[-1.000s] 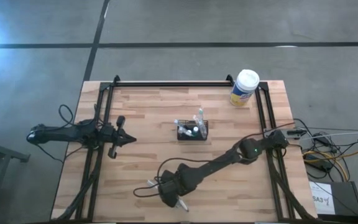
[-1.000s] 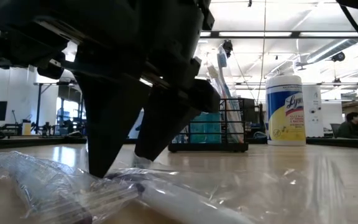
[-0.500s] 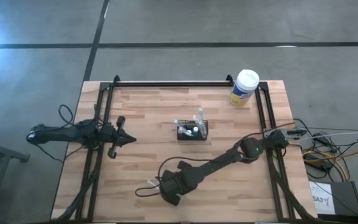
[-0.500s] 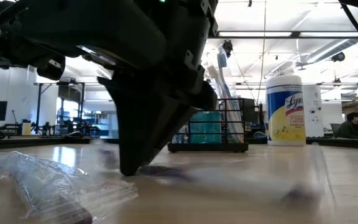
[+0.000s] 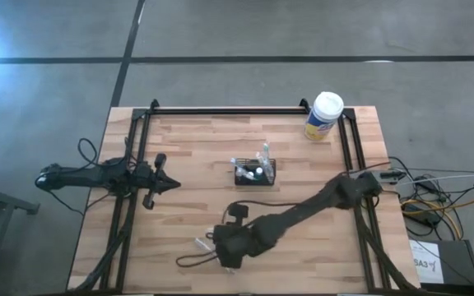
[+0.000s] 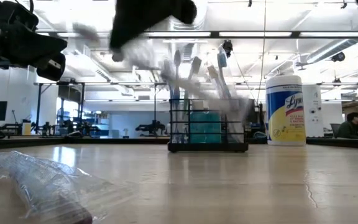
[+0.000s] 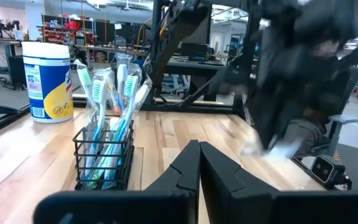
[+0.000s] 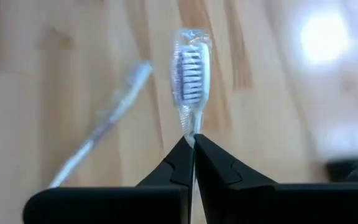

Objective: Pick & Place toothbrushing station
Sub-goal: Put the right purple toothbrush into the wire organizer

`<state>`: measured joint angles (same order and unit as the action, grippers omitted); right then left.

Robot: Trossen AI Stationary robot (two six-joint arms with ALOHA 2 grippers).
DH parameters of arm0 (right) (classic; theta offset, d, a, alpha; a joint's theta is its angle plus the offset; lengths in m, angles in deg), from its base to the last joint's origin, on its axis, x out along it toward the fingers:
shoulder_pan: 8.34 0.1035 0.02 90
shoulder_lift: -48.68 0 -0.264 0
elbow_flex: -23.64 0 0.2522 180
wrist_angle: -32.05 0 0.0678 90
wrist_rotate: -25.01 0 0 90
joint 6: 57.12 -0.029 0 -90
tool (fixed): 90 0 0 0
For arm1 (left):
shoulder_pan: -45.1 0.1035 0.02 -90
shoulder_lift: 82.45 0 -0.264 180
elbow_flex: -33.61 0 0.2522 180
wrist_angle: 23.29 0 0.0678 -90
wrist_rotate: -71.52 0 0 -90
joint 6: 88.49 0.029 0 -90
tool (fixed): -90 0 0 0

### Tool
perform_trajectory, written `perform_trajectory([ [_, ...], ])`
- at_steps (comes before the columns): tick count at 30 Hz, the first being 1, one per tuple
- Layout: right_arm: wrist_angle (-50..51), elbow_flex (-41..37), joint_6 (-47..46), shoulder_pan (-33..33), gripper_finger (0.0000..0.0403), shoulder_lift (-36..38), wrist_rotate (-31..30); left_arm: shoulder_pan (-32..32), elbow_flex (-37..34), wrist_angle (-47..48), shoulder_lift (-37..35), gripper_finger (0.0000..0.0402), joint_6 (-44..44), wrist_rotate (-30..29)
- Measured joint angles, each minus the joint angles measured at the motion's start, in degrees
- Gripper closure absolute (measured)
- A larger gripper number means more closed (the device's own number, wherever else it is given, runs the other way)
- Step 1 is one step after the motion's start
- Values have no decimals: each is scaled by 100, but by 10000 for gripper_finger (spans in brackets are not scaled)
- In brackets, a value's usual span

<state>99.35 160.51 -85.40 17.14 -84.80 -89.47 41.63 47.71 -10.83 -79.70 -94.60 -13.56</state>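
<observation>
The toothbrushing station (image 5: 255, 173) is seen mid-table; a wrapped toothbrush (image 8: 190, 78) is pinched by the right gripper (image 8: 193, 142), while the left gripper (image 7: 199, 149) is pressed together at the left edge.

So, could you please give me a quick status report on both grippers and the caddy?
Right gripper shut on wrapped toothbrush, lifted. Left gripper shut, parked at left edge. Black wire caddy mid-table, holding toothbrushes. Path to it clear.

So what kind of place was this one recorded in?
Probably a robotics lab or workshop: a wooden table on a concrete floor, open ceiling with strip lights, and benches of equipment behind.
</observation>
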Motion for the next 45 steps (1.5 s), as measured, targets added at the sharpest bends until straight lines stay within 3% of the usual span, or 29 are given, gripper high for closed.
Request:
perform_trajectory([
  [7, -808, -407, 1447, 129, 394, 920, -569, -1, 0, 2, 17, 395, -179, -48],
  [12, -2148, -1687, 2237, 157, 395, 1739, -592, 0, 0, 6, 17, 385, -410, -45],
  [20, -6941, -5362, 3270, -66, 395, 3037, -445, 0, 0, 85, 166, 367, -361, -282],
  [23, -8594, -6293, 3473, -358, 395, 3146, 202, -2, 0, 79, 375, 351, -356, -607],
  [26, -9913, -6776, 3596, -670, 395, 3185, 355, 0, 0, -57, 716, 324, -295, -753],
  [29, -10076, -6902, 3618, -989, 395, 3183, 679, -4, 27, -742, 1076, 284, -313, -628],
  [35, -10072, -6704, 3660, -1346, 395, 3150, 1221, -8, 582, -1023, 1739, 207, -45, -459],
  [45, -10026, -6404, 3910, -1487, 395, 3128, 1239, -8, 1454, -1146, 2700, 160, 427, -277],
])
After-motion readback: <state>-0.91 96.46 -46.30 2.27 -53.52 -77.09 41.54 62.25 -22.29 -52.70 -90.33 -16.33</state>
